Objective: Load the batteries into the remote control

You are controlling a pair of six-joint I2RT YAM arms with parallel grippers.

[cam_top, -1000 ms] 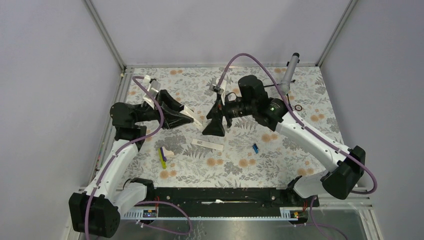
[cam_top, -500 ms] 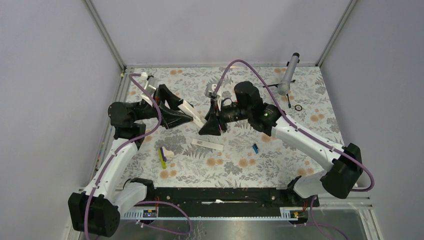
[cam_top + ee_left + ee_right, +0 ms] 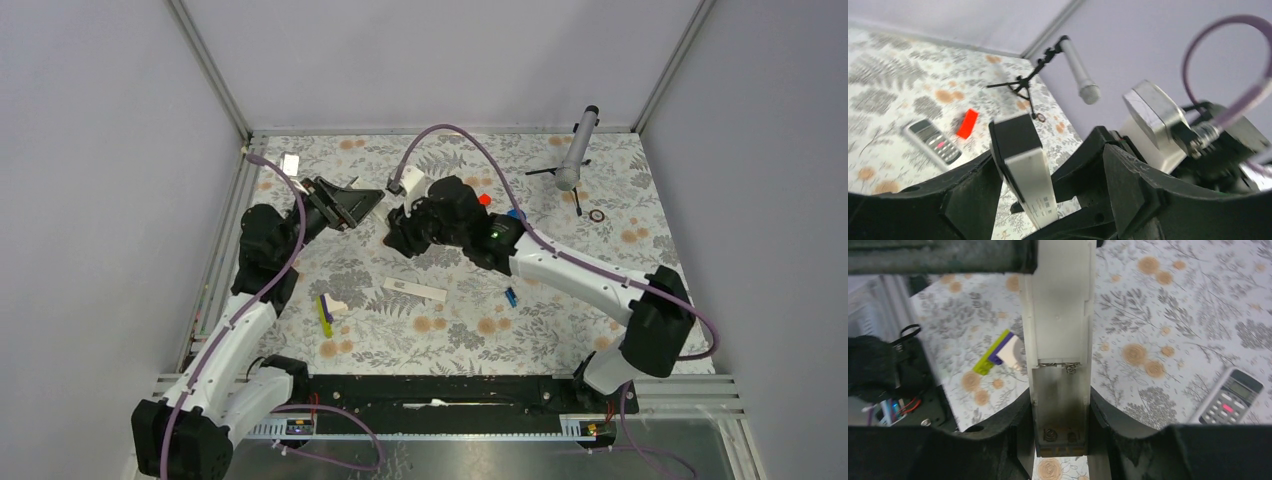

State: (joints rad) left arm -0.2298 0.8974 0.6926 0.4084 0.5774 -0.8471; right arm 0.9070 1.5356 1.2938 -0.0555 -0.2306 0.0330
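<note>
The remote control (image 3: 1058,315) is a long white body with a black face. Its back faces the right wrist view, showing an open battery bay with bare springs. My right gripper (image 3: 1060,400) is shut on its sides, at the middle back of the mat (image 3: 398,228). In the left wrist view the remote (image 3: 1025,170) stands between the spread jaws of my open left gripper (image 3: 1050,165), close to one finger with a clear gap to the other. Two blue batteries lie on the mat, right of centre, apart from both grippers.
A small grey handset (image 3: 1230,396) with a display and buttons lies near a red block (image 3: 968,123). A slim white bar (image 3: 415,290) lies mid-mat, and a yellow-green and purple piece (image 3: 324,313) lies to its left. A microphone on a tripod (image 3: 578,150) stands back right.
My right gripper has moved left and shut on the remote. My left gripper has opened from its grip on it and swung toward the back left.
</note>
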